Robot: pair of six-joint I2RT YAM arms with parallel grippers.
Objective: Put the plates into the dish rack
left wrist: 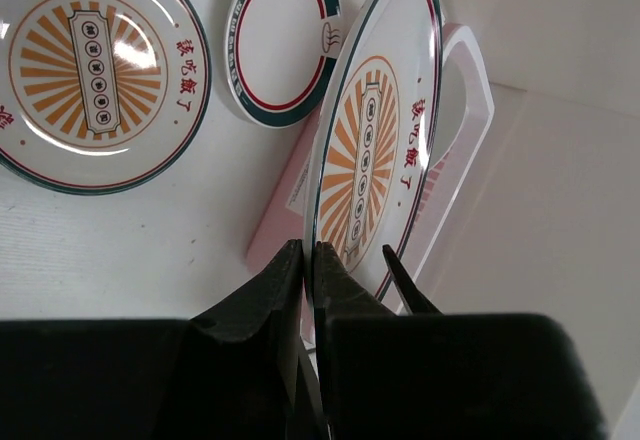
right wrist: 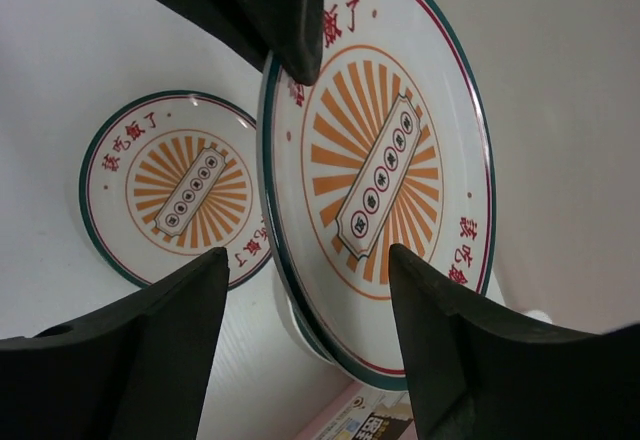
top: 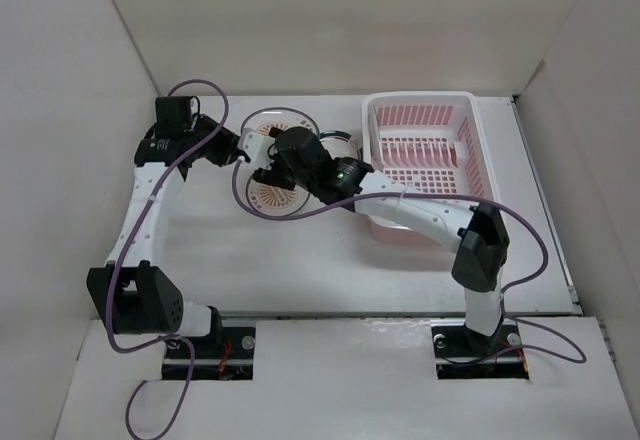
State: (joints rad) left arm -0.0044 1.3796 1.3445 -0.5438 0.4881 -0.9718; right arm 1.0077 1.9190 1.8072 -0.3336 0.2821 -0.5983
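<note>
Where the left arm and the right arm meet in the top view, just left of the dish rack, a handover looks to be the step in hand. No plate shows in the part of the rack that the right arm leaves visible.

From the left wrist, the left gripper has its fingers pinched tight on the rim of an upright sunburst plate. A second sunburst plate and a green-rimmed plate lie on the surface behind it.

From the right wrist, the right gripper holds its fingers wide on either side of the raised plate's lower edge, apparently not touching it. Next, I judge, they must close on the rim before the left lets go, then carry the plate upright to a slot.
</note>
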